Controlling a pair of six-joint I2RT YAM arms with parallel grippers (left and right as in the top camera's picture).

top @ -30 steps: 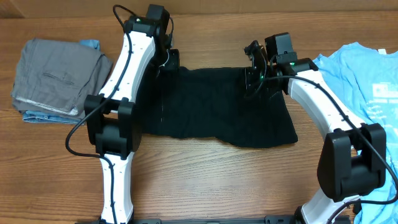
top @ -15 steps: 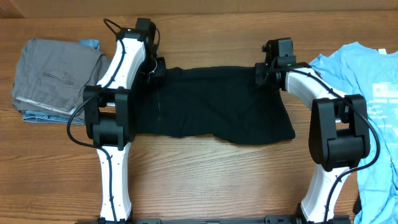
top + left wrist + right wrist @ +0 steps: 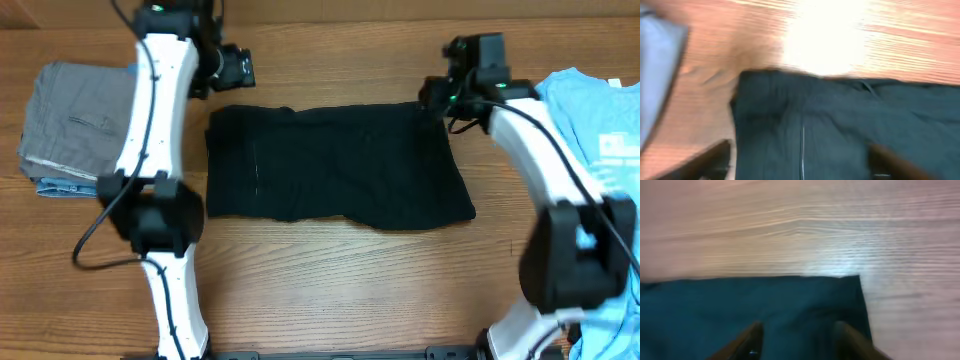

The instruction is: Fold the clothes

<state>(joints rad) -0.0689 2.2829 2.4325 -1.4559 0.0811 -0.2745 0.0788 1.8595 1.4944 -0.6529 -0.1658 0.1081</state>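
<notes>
The black shirt (image 3: pixel 340 165) lies flat in a wide folded rectangle at the middle of the table. My left gripper (image 3: pixel 235 70) hovers open just beyond its far left corner. In the left wrist view the shirt (image 3: pixel 840 125) fills the lower frame and my gripper (image 3: pixel 802 167) has its fingers spread wide with nothing between them. My right gripper (image 3: pixel 435 95) is over the far right corner. In the right wrist view its gripper (image 3: pixel 799 342) stands open above the shirt (image 3: pixel 715 310). A light blue T-shirt (image 3: pixel 590 130) with white print lies at the right edge.
A grey folded garment (image 3: pixel 75 120) sits on a small pile at the far left, also in the left wrist view (image 3: pixel 655 75). Bare wooden table (image 3: pixel 340 290) shows in front of the black shirt.
Both grippers have opened and let go of the black shirt's far edge. The left arm has swung back and to the left; the right has drawn back slightly. The shirt now lies flat.
</notes>
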